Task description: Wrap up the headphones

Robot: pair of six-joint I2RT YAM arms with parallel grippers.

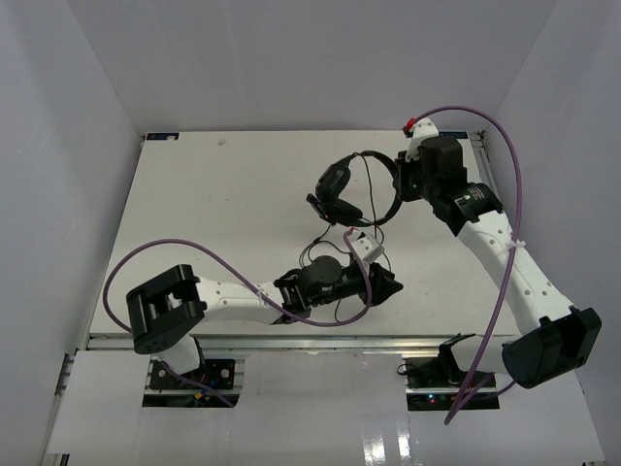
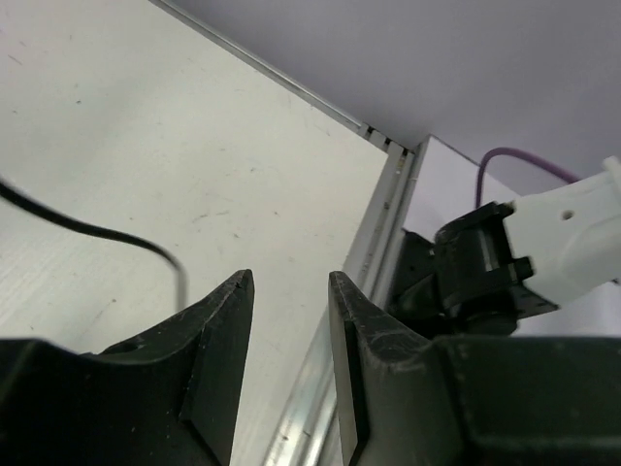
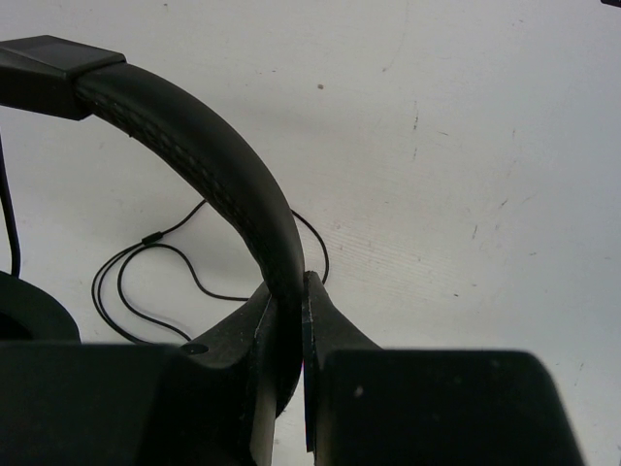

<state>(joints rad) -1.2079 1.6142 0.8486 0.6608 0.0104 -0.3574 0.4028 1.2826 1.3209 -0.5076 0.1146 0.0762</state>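
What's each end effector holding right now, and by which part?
The right end effector is shut on the headphones, gripping them by the padded headband. The left end effector is open and holds nothing.

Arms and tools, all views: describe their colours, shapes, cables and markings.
Both the left arm and right arm have white links with bulky black joint housings. A purple cable loops along each. The left tool and right tool are black, with two flat tapered fingers. A small light label marks the right arm's black segment.
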